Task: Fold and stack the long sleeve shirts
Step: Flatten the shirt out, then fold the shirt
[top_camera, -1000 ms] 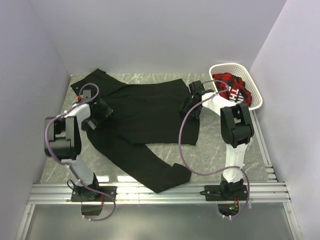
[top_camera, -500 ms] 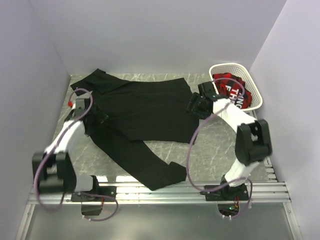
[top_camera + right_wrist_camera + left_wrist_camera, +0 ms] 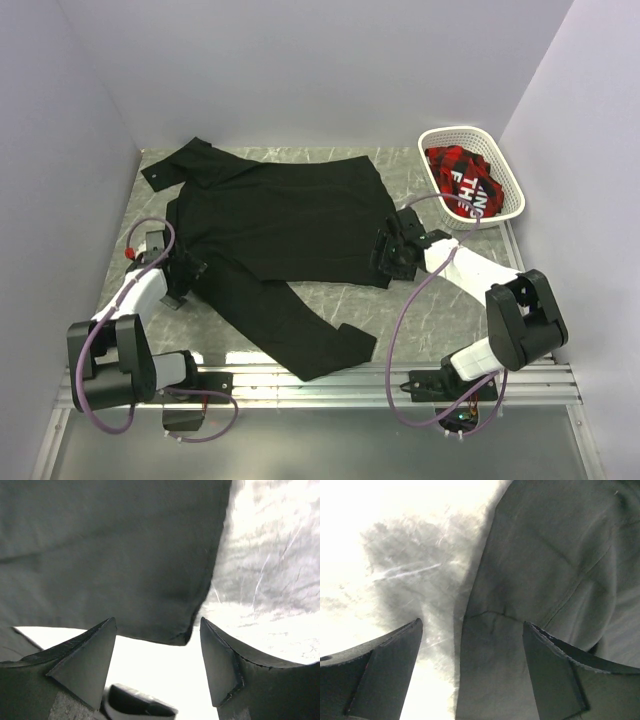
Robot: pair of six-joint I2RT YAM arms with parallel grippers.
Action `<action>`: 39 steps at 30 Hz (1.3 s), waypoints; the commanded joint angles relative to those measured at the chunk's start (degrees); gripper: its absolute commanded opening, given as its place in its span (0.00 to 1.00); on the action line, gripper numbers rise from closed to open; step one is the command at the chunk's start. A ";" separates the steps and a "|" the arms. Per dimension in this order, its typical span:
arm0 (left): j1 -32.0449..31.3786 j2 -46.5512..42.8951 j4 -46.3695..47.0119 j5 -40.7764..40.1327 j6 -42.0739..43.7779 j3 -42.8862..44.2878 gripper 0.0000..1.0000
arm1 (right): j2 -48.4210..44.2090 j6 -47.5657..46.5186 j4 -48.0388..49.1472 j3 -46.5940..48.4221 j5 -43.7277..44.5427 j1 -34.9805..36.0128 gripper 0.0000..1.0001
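The left hand (image 3: 184, 270) is open wide and holds nothing. In its own camera, the left hand (image 3: 472, 625) has two dark fingers (image 3: 385, 675) far apart. The edge of the black shirt (image 3: 545, 570) runs down between them, and the shirt lies under the finger on the right of that view. Under the other finger is the bare gray counter (image 3: 395, 555).

The right hand (image 3: 392, 252) is open wide too and holds nothing. In its own camera, the right hand (image 3: 158, 622) hangs low over a corner of the black shirt (image 3: 100, 545). The corner lies flat in the gap between the fingers (image 3: 85, 660). The shiny counter (image 3: 270, 555) shows beside it.

From above, the black shirt (image 3: 290, 220) lies spread out flat in the middle of the counter (image 3: 420, 300), between the two hands. It is not folded yet. One long sleeve (image 3: 310, 335) runs down toward the near edge. The other end of the shirt reaches the far left corner.

A white basket (image 3: 455, 131) sits in the far right corner, apart from the shirt. A red cloth (image 3: 460, 175) with white letters lies in it.
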 commanded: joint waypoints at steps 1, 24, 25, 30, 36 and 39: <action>0.23 1.37 4.79 1.57 -2.16 -0.23 0.86 | -2.38 0.20 3.95 -1.98 -0.10 0.66 0.74; 0.23 -9.52 -6.89 1.92 1.62 5.57 0.02 | 0.70 -1.21 -3.95 2.06 4.91 2.42 0.73; 0.23 -10.31 -7.59 1.83 1.79 5.83 0.02 | 0.26 0.10 -4.39 1.71 5.09 2.59 0.73; 0.23 -14.52 -11.90 2.09 2.93 6.80 0.02 | -1.15 4.76 -5.10 -0.40 5.44 2.77 0.74; 0.23 -17.34 -14.89 2.97 4.16 7.42 0.02 | -0.80 10.12 -2.64 -1.20 4.30 2.86 0.75; 0.23 -18.49 -15.86 3.85 4.51 7.86 0.03 | -0.01 12.67 -2.11 -1.02 4.47 2.68 0.75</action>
